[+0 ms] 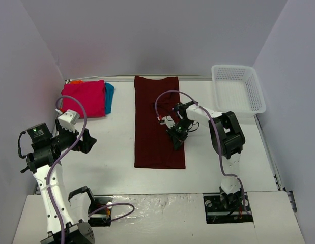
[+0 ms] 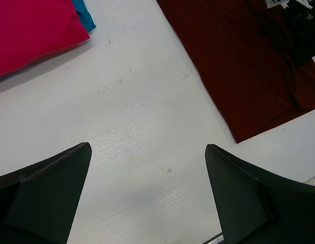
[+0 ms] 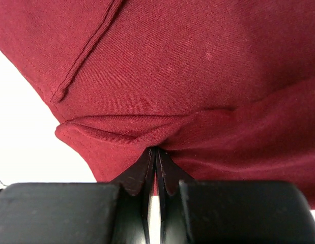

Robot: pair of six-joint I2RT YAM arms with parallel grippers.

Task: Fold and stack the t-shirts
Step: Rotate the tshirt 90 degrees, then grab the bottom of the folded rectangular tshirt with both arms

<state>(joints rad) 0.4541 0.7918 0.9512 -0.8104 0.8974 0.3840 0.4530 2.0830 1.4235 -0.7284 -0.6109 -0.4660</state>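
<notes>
The right gripper (image 3: 156, 154) is closed, its two fingertips pressed together on a raised fold of the maroon t-shirt (image 3: 198, 61); the pinch sits close to a hemmed edge of the cloth, with bare white table (image 3: 25, 132) showing just to one side of it. From above, the maroon t-shirt (image 1: 152, 122) lies as a long narrow strip down the middle of the table (image 1: 116, 152), its far end near the back wall; the right gripper (image 1: 177, 136) rests on its right half, nearer the front end. The left gripper (image 1: 82, 142) hangs with jaws spread wide and nothing between them, over bare table well left of the strip; its wrist view shows the strip's near left corner (image 2: 238, 61) ahead and to the right, apart from the fingers (image 2: 50, 178). A broad bare lane separates the strip from the folded pink t-shirt (image 1: 85, 97), which lies on a teal t-shirt (image 1: 110, 96) at far left; an orange sliver (image 1: 75, 82) behind them is probably another shirt. A white mesh basket (image 1: 259, 91) stands at far right, with more bare table between it and the strip.
</notes>
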